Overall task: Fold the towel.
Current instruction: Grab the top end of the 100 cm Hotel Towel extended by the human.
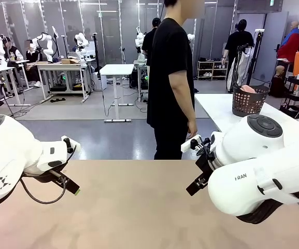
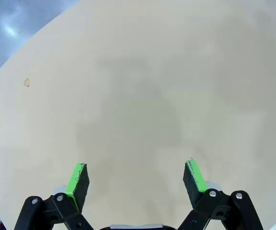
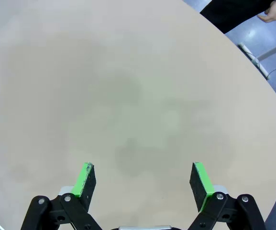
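Tabletop lies beneath left claw and right claw, both spread wide, gripping nothing.

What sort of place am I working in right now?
Probably an open lab or workshop hall: rows of white work tables on a grey floor, a dark basket on the neighbouring one, and a person standing by.

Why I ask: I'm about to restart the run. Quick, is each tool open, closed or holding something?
Left tool: open, holding nothing.
Right tool: open, holding nothing.
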`<act>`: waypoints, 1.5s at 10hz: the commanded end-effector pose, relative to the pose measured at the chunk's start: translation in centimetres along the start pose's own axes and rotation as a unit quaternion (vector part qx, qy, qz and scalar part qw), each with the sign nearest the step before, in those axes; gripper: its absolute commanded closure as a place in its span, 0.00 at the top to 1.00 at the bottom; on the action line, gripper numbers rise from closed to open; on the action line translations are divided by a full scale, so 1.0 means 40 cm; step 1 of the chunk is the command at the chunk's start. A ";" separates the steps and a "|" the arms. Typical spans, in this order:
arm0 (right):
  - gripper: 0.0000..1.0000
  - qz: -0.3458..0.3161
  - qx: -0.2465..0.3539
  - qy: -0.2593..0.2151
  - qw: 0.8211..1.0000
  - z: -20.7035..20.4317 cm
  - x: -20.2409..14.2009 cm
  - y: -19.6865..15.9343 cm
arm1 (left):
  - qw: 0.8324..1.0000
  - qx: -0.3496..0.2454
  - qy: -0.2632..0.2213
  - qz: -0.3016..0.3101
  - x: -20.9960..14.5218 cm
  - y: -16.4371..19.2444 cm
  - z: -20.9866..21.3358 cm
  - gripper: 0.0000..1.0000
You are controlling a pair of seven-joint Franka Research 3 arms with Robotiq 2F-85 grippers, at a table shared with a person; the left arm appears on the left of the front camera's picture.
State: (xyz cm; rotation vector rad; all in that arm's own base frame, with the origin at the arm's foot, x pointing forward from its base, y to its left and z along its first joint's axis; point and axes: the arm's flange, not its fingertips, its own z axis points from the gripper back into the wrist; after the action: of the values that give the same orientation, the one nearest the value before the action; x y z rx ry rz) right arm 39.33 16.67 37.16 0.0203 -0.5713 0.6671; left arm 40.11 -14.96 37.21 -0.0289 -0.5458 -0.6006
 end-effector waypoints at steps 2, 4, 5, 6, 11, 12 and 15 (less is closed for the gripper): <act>1.00 -0.001 0.000 0.000 1.000 0.000 0.000 0.000 | 1.000 0.000 0.000 0.000 0.000 0.000 0.000 1.00; 1.00 0.000 0.000 0.000 1.000 0.000 0.000 0.000 | 1.000 0.000 0.000 0.000 0.000 0.000 0.000 1.00; 1.00 -0.012 0.027 -0.005 1.000 0.032 0.031 -0.024 | 1.000 0.006 0.002 -0.014 0.029 0.011 0.027 1.00; 1.00 -0.035 0.055 -0.001 0.998 0.073 0.067 -0.050 | 1.000 -0.015 0.016 0.000 0.062 0.031 0.067 1.00; 1.00 -0.158 0.199 0.016 0.967 0.249 0.137 -0.252 | 0.956 -0.254 0.054 0.133 0.118 0.221 0.295 1.00; 1.00 -0.196 0.251 0.007 0.948 0.275 0.112 -0.301 | 0.938 -0.311 0.031 0.147 0.098 0.273 0.344 1.00; 1.00 -0.292 0.371 -0.036 0.881 0.360 -0.049 -0.469 | 0.878 -0.433 -0.055 0.196 -0.049 0.453 0.452 1.00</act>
State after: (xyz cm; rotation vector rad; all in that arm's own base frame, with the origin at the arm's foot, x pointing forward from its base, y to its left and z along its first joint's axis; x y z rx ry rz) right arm 41.95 0.58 51.64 0.8241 -0.3306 0.3047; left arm 39.61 2.06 54.83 -0.9294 -0.3297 -0.4226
